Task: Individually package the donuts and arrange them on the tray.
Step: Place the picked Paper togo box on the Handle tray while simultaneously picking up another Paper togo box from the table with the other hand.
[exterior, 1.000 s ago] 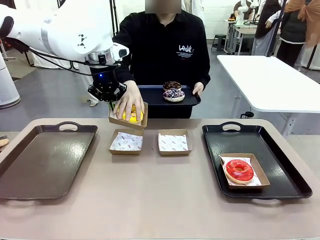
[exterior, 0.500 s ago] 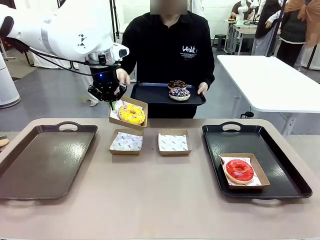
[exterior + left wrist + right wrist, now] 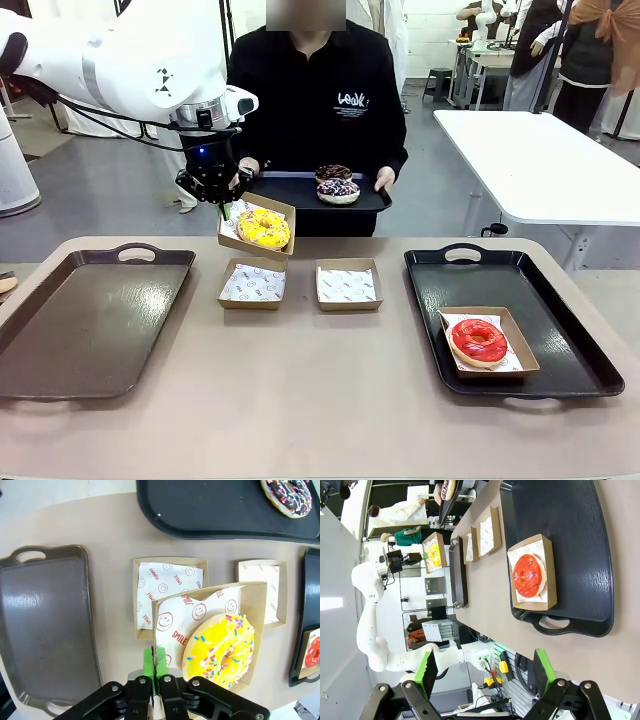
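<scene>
Over the table [image 3: 320,400], left end effector [image 3: 222,207] clamps tilted box [image 3: 250,250], yellow donut [image 3: 263,228] inside; right end effector [image 3: 485,672] apart.

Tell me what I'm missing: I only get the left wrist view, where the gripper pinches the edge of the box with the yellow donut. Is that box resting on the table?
Observer: No. The front view shows the left gripper holding the box, with the yellow donut in it, tilted in the air and clear of the table.
Operator: Who has the dark tray at the top of my picture?
Observer: A person across the table holds that tray by both ends.
Operator: I see one sprinkled donut on it. Anything else?
Observer: Yes, a chocolate donut sits close behind the sprinkled donut.
</scene>
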Tool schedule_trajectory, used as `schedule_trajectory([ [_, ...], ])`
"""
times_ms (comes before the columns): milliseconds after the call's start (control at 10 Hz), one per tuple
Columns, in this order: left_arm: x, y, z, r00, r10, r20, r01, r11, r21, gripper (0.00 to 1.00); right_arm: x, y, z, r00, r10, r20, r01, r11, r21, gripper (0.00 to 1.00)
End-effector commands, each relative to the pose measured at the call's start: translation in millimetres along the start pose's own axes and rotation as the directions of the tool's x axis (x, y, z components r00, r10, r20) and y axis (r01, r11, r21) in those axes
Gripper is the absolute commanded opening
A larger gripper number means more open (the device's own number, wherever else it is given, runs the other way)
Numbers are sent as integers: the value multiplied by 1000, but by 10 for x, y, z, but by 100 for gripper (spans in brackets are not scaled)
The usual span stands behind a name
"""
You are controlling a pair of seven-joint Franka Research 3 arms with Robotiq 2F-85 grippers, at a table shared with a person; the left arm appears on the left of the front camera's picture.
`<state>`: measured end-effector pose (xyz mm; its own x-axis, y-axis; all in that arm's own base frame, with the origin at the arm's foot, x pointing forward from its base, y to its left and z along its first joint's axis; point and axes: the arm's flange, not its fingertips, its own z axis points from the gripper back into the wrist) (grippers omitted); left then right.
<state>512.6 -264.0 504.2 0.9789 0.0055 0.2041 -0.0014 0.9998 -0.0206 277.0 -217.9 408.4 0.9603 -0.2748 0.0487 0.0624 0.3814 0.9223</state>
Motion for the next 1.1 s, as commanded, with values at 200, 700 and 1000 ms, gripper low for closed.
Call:
schedule_trajectory([
  [200,-284,123,206,995,-98,28,99,994,-47,1,286,519,-163,999,31,37,-28,997,-72,100],
  [700,-944,1086,408,994,-103,-22,101,991,-82,1,1006,1962,-1381,1000,2,-24,-12,911,-413,100],
  [1000,-1340,1421,302,994,-88,-64,84,995,-58,1,1069,2138,-2385,997,54,-63,-81,820,-566,100],
])
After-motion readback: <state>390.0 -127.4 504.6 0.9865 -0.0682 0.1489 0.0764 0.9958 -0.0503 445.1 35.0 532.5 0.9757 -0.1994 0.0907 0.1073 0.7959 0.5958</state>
